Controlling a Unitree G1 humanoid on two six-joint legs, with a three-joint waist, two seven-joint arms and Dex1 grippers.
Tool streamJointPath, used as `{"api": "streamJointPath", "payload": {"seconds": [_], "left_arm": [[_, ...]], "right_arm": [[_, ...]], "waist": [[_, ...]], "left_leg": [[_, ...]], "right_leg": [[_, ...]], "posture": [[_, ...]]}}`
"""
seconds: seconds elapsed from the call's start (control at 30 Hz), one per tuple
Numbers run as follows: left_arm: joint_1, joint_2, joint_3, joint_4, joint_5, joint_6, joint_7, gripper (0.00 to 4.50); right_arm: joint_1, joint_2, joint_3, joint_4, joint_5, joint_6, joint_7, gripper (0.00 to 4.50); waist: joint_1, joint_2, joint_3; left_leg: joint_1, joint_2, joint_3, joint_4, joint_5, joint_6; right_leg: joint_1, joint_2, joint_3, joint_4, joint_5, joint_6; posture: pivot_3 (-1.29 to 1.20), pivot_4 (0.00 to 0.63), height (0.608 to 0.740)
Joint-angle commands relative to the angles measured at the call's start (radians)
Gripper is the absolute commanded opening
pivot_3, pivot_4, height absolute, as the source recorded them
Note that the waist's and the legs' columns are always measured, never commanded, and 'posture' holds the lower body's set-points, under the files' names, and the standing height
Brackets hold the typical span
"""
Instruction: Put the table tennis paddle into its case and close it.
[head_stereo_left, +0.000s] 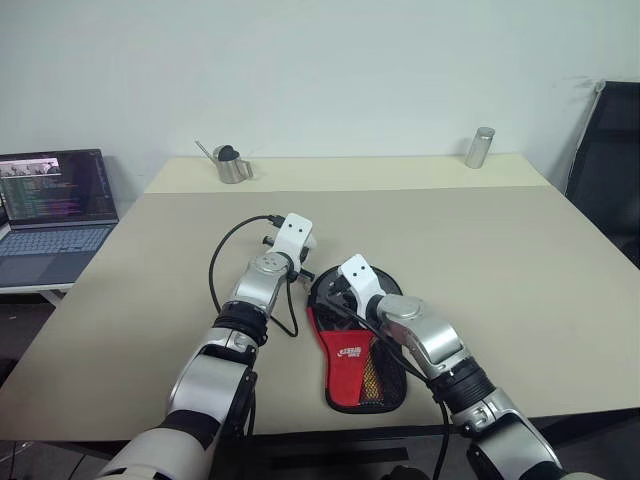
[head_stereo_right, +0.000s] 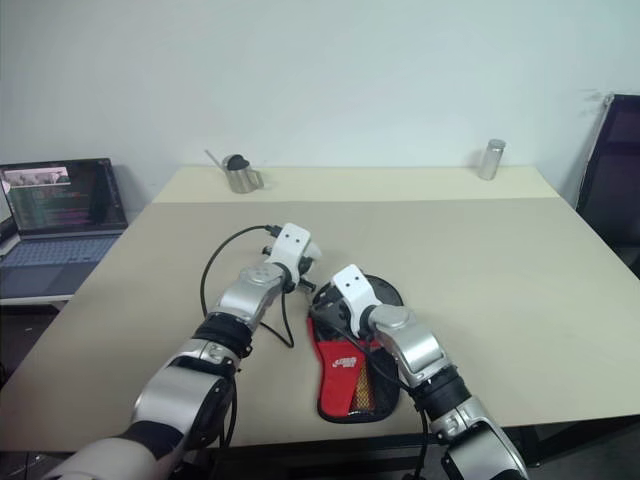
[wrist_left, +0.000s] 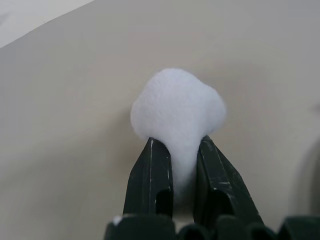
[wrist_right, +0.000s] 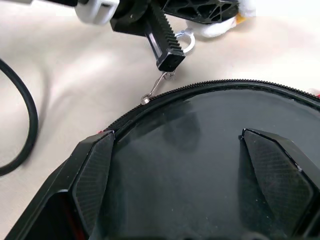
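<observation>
The case (head_stereo_left: 352, 352) lies flat near the table's front edge, its black round part (wrist_right: 200, 150) away from me and its red lettered part toward me. The table tennis paddle is hidden. My left gripper (wrist_left: 175, 145) is shut on a white fluffy pompom (wrist_left: 177, 107). A small ring and a metal pull (wrist_right: 159, 89) link the pompom to the zipper edge (wrist_right: 225, 83) at the left rim of the round part. My right gripper (wrist_right: 177, 137) stands open, its fingers (wrist_right: 95, 175) spread wide just over the black round part.
My left arm's black cable (head_stereo_left: 218, 262) loops above the table (head_stereo_left: 480, 260) left of the case. At the back stand a metal cup (head_stereo_left: 232, 165) and a metal cylinder (head_stereo_left: 481, 147). An open laptop (head_stereo_left: 55, 205) sits off the left side, a black chair (head_stereo_left: 610, 170) off the right.
</observation>
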Motion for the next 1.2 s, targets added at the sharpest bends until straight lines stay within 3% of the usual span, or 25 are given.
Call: {"api": "streamJointPath", "payload": {"seconds": [0.03,0.4,0.8,1.2], "left_arm": [[-0.096,0.021,0.001,0.073,0.018,-0.069,-0.014,0.19],[-0.349,-0.065,-0.121,0.439,0.198,-0.281,0.084,0.19],[-0.405,-0.16,-0.41,0.493,0.545,-0.393,0.29,0.19],[-0.388,-0.301,-0.531,0.496,0.684,-0.543,0.418,0.19]], "right_arm": [[0.043,-0.017,0.021,0.098,-0.038,-0.021,0.026,4.5],[0.062,-0.012,0.031,0.069,-0.051,-0.013,0.093,4.5],[0.11,-0.016,0.039,-0.033,-0.069,0.048,0.113,4.5],[0.108,0.018,0.037,-0.047,-0.075,0.076,0.099,4.5]], "waist": [[0.0,0.0,0.0],[-0.001,0.0,0.0],[0.001,0.0,0.0],[0.003,0.0,0.0]], "left_leg": [[0.001,0.0,0.0,0.0,0.0,0.0],[0.005,0.0,-0.001,0.0,0.0,0.0],[0.005,0.0,-0.001,0.0,0.0,0.0],[0.005,0.0,-0.001,0.0,0.0,0.0]], "right_leg": [[0.001,0.0,0.0,0.0,0.0,0.0],[0.007,0.0,-0.002,-0.001,0.0,0.0],[0.007,0.001,-0.003,-0.001,0.0,0.001],[0.008,0.0,-0.003,-0.001,0.0,0.001]], "posture": [[0.0,0.15,0.74],[0.0,0.15,0.74],[0.0,0.15,0.74],[0.0,0.15,0.74]]}}
